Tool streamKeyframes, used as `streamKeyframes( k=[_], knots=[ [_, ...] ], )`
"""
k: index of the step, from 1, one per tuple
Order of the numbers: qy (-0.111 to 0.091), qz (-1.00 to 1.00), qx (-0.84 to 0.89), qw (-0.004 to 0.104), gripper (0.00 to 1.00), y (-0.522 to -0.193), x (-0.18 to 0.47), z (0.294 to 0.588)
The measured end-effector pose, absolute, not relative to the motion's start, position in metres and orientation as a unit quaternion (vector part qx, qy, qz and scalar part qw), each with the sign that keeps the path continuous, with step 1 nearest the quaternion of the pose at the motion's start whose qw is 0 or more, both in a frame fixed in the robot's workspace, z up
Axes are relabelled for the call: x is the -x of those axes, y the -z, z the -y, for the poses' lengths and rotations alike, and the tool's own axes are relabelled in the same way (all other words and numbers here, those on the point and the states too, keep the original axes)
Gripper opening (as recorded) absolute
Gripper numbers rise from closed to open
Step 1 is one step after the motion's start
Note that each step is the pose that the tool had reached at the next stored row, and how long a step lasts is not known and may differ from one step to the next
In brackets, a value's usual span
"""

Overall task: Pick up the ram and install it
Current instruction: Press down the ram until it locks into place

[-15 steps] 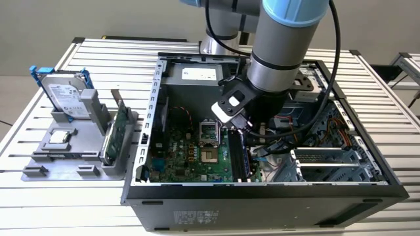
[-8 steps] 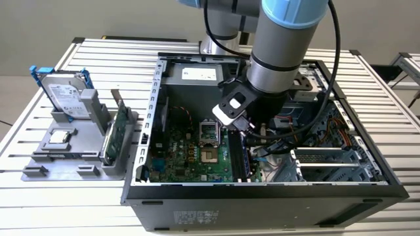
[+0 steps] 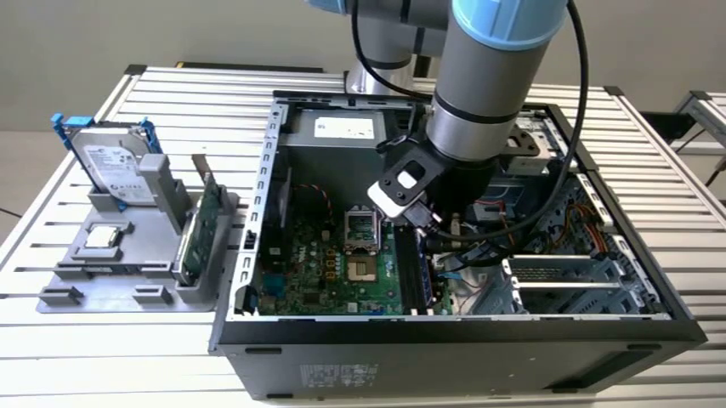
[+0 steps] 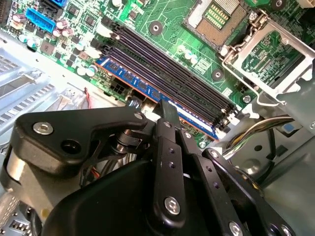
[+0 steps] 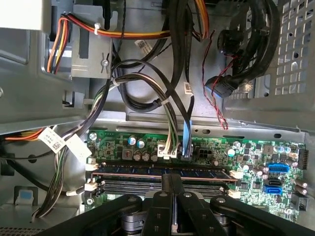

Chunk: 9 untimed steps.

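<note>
The ram (image 4: 129, 77) is a slim blue stick lying in the outermost of the black slots (image 4: 162, 61) on the green motherboard (image 4: 167, 19). In the first wrist view the ram (image 5: 130, 172) runs along the board's edge below a row of cables. My gripper (image 4: 167, 109) hangs inside the computer case with its black fingers (image 5: 167, 184) pressed together. The tips sit at the ram's upper edge near its middle, touching it or just above it. In the exterior view the gripper (image 3: 429, 228) is low over the slots, beside the processor socket (image 3: 360, 225).
The open case (image 3: 454, 327) walls in the arm on all sides. Cable bundles (image 5: 147, 93) and a metal drive cage (image 3: 562, 276) lie close to the slots. Outside, on the exterior view's left, a grey holder (image 3: 102, 272) carries a hard drive (image 3: 114, 166) and a green card (image 3: 199, 234).
</note>
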<state>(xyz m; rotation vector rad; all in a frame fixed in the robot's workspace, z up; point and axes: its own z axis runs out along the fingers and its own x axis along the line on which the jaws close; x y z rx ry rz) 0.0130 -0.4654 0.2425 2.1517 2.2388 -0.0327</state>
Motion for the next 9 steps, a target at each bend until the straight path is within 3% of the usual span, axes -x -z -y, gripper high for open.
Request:
streamKeyframes(
  k=[9],
  knots=[
    [0.011,-0.721,-0.693,0.018,0.0,-0.2385,-0.0137,0.4654]
  ],
)
